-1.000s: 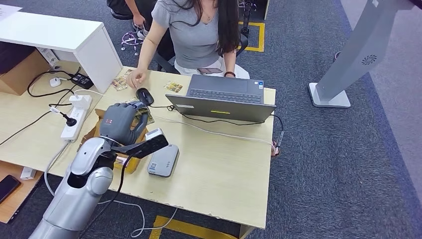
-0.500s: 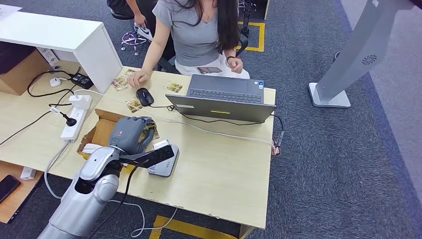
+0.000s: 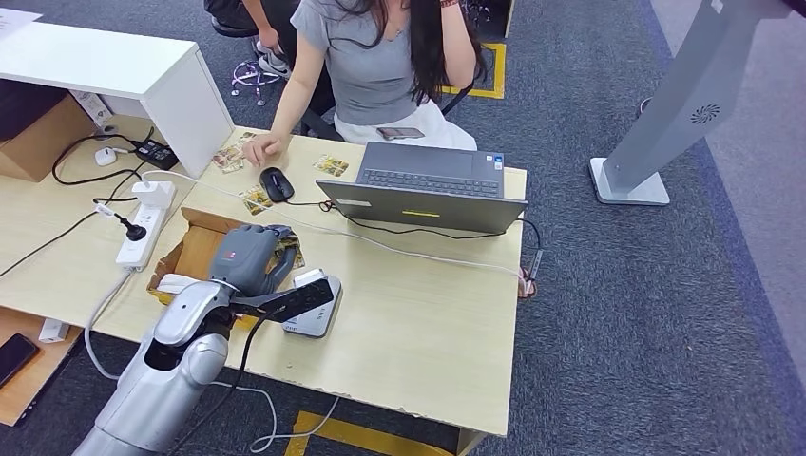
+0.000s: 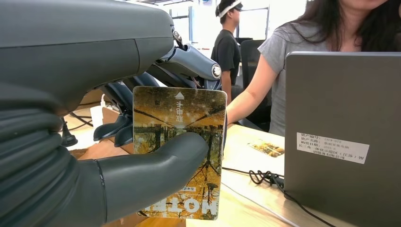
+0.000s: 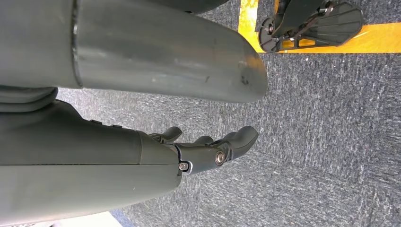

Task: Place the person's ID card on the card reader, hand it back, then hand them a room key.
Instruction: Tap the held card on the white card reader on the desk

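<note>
My left hand [image 3: 249, 256] hovers over the desk just left of the grey card reader [image 3: 312, 323]. It pinches a yellow-brown card printed HOTEL [image 4: 182, 123] between thumb and fingers, held upright; the card's edge [image 3: 288, 251] shows beside the hand in the head view. The person [image 3: 371, 66] sits across the desk, one hand [image 3: 259, 147] resting on the tabletop, the other arm raised to the head. My right hand [image 5: 208, 146] hangs above the carpet with its fingers loosely apart and nothing in it.
An open laptop [image 3: 428, 185] with its cable sits on the far right of the desk, a black mouse [image 3: 277, 183] near the person's hand. Similar picture cards [image 3: 331, 165] lie on the far side. A cardboard box [image 3: 195, 249] and power strip [image 3: 143, 223] are to my left.
My left hand with the card moved down, then stopped. The person's far arm rose from the laptop to the head.
</note>
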